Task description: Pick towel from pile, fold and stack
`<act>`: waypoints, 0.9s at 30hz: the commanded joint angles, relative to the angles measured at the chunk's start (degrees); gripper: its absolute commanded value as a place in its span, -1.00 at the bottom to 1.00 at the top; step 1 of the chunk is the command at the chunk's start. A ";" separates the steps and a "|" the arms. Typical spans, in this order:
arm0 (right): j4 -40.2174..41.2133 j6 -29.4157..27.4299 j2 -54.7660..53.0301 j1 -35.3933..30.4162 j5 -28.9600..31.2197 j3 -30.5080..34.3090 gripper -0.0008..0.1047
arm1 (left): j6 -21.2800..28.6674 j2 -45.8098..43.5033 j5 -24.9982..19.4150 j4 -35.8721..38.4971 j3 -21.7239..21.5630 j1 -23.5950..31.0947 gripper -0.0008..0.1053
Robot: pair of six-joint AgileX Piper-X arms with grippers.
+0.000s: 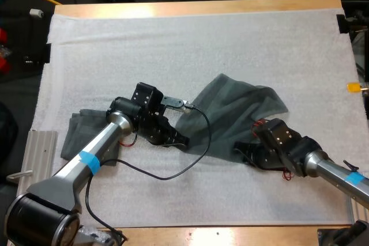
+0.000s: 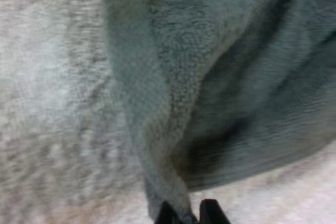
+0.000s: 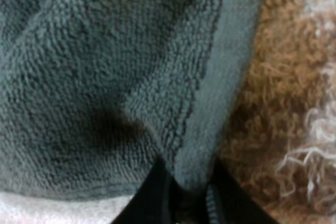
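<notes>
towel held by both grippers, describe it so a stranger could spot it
On the white mat, look near the middle, between the two arms. The dark grey-green towel there is spread out, pinched at its near edge by the left gripper and the right gripper; the other towel lies at the mat's left edge, ungripped.

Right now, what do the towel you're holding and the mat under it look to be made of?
The towel looks like terry cloth, probably cotton: matte grey-green, small loops in the pile, and a flat woven hem where the right gripper pinches it. The mat looks like white fleecy fabric, matte with loose fuzzy fibres, though it could be foam.
</notes>
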 commanded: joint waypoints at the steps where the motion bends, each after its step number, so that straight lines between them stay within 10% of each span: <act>1: 0.05 -2.24 -1.81 0.09 1.11 -0.10 -0.99 | 0.25 -1.16 0.98 1.15 -0.21 -0.20 -0.98; 27: 31.62 -15.36 -34.22 0.18 5.23 -20.53 -0.99 | -2.32 -31.46 8.22 8.08 -4.70 -0.20 -0.98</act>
